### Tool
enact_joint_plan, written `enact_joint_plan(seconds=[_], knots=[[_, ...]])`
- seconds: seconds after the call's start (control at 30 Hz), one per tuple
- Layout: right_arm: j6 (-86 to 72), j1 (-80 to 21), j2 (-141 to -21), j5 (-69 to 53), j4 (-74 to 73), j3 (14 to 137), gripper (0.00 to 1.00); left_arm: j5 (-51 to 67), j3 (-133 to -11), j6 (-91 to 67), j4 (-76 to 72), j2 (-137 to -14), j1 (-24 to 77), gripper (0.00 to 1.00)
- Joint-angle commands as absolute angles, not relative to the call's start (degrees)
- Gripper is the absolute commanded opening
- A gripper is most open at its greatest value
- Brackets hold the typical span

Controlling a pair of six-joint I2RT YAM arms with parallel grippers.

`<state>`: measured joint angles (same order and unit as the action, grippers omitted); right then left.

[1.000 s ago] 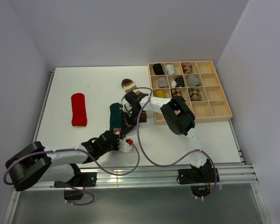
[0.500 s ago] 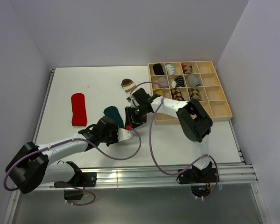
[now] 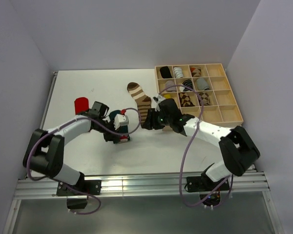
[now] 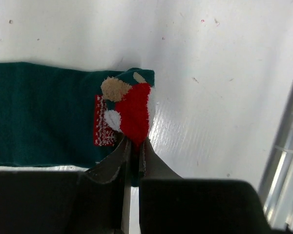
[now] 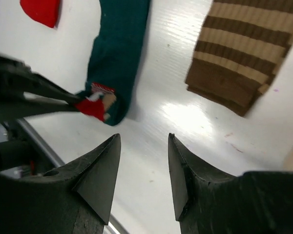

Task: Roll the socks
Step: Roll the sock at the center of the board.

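The dark teal sock lies flat on the white table, its white-and-red figure at the near end. My left gripper is shut on that end, pinching the fabric at the figure. In the top view it shows as a teal patch beside the left wrist. The brown-and-cream striped sock lies stretched out to its right. The red sock is half hidden behind the left arm. My right gripper hovers open over bare table, a short way from the teal sock and the striped sock.
A wooden compartment tray stands at the right back, with several rolled sock bundles in its left cells. The table's metal rail runs along its near edge. Purple cables loop over the table from both arms.
The right gripper has opened and drawn back to the right. The left gripper has stayed in about the same place with the teal sock's end in its jaws. The striped sock now lies mostly uncovered.
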<state>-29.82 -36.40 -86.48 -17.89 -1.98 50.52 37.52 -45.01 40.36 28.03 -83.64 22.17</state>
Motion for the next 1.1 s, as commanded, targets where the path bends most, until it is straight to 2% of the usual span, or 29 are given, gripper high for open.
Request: enact_joint_plan(seconds=[0.0,0.17,0.27,0.33,0.73,1.07], knots=[[-26.7,-37.1,-79.6,-14.4,11.0,44.5,0.51,49.7,-52.6,48.6,43.5,-90.1,18.6,0.00],[-16.4,-44.5,-76.0,-7.0,13.6,41.4,0.52,56.8,-65.5,65.8,70.7,-106.7,14.8,0.01],[-10.2,-49.5,-77.7,-4.1,14.4,42.4,0.52,57.5,-70.3,71.2,78.5,-114.3,13.3,0.00],[-8.1,-53.6,-80.1,-3.9,15.6,43.1,0.52,56.8,-70.8,70.8,78.5,-116.1,12.8,0.00],[-0.6,-63.7,-96.4,-1.5,12.6,54.2,0.56,52.5,-71.8,67.0,78.6,-121.9,12.5,0.00],[1.0,-66.0,-100.4,-2.3,12.1,57.0,0.59,52.0,-73.4,65.2,78.5,-123.5,12.4,0.00]])
